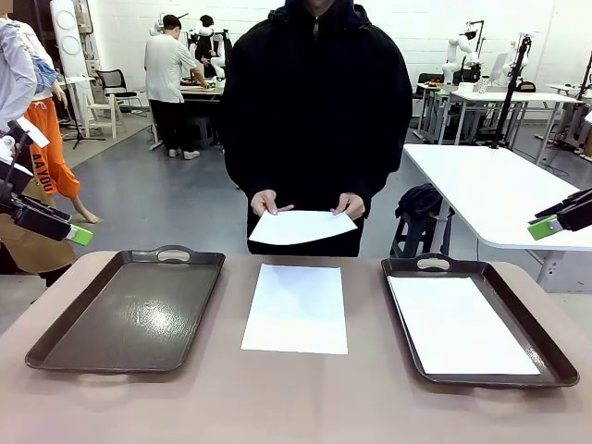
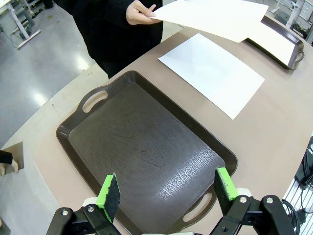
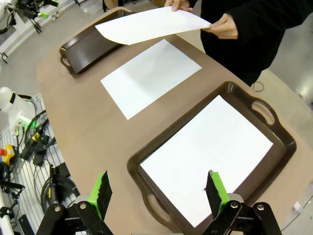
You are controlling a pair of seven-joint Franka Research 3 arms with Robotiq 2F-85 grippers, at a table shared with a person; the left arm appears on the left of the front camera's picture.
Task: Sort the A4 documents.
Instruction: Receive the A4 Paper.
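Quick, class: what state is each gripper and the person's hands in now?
Left gripper: open, empty.
Right gripper: open, empty.
Person's hands: holding a paper sheet.

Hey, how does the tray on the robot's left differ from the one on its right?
The left tray is empty, its glossy floor bare; the right tray holds a white A4 sheet covering most of its floor. The left tray lies to the robot's left of the loose sheet, the right tray to its right. Both are dark brown, rectangular, with handle cut-outs, flat on the table.
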